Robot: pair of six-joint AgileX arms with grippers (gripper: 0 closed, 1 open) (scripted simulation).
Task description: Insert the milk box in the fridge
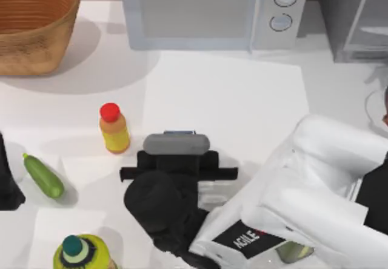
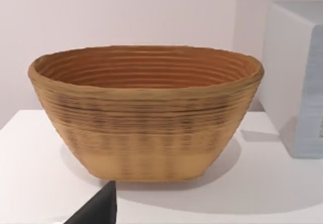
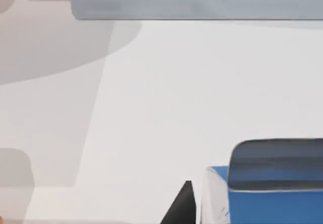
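Our right gripper [image 1: 177, 160] sits low at table centre over the milk box [image 3: 267, 204], grip state unreadable. The milk box's grey top [image 1: 179, 133] peeks out at 12 o'clock of it. Fridge [image 1: 354, 17] at 2 o'clock. Left arm [image 1: 7, 184] parked at 9 o'clock.

White table [image 1: 224, 99], pale wall [image 2: 126, 12] behind, soft shadows

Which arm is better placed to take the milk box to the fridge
Right. Its end effector is over the milk box, and the fridge is on the table's right. The left arm is parked at the left edge.
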